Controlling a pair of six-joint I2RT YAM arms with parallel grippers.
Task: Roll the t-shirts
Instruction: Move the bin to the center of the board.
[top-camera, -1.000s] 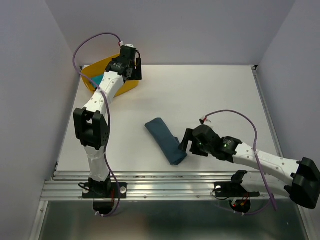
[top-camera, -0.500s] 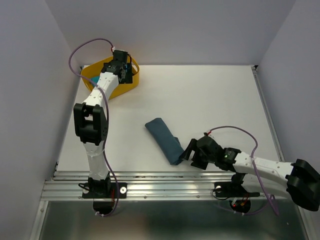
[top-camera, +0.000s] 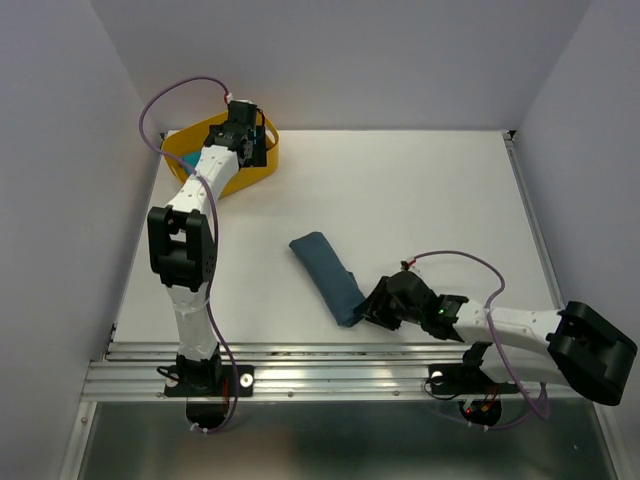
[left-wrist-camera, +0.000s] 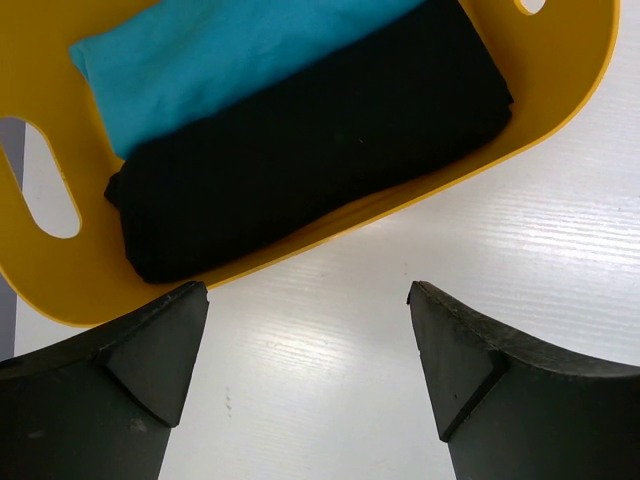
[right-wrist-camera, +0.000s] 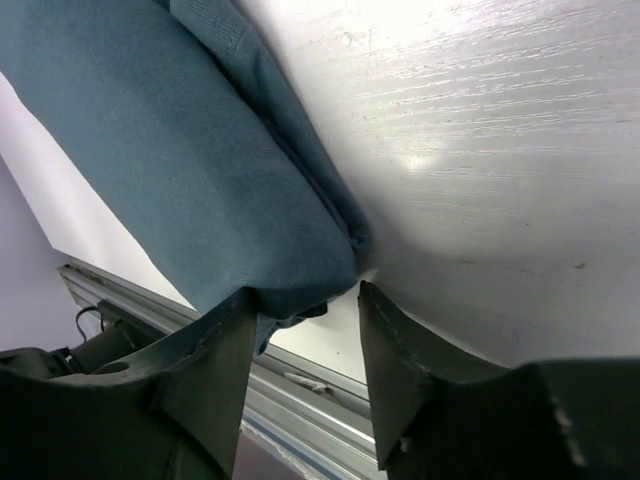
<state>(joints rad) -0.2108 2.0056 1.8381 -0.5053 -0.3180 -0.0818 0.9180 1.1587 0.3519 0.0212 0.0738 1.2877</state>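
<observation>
Fingers (right-wrist-camera: 205, 370) of the right gripper (right-wrist-camera: 305, 300) stand half apart around the end of the rolled blue shirt (right-wrist-camera: 190, 170) on the bench (right-wrist-camera: 480, 150), not pinching it. The left gripper (left-wrist-camera: 305, 295) is wide and empty. The cloth seems soft and light, so better hold across the whole roll.

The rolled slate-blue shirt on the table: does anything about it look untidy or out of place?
Slightly. The slate-blue cloth roll lies diagonally on the white table, and a small flap pokes out at its near end, between the right gripper's fingers.
</observation>
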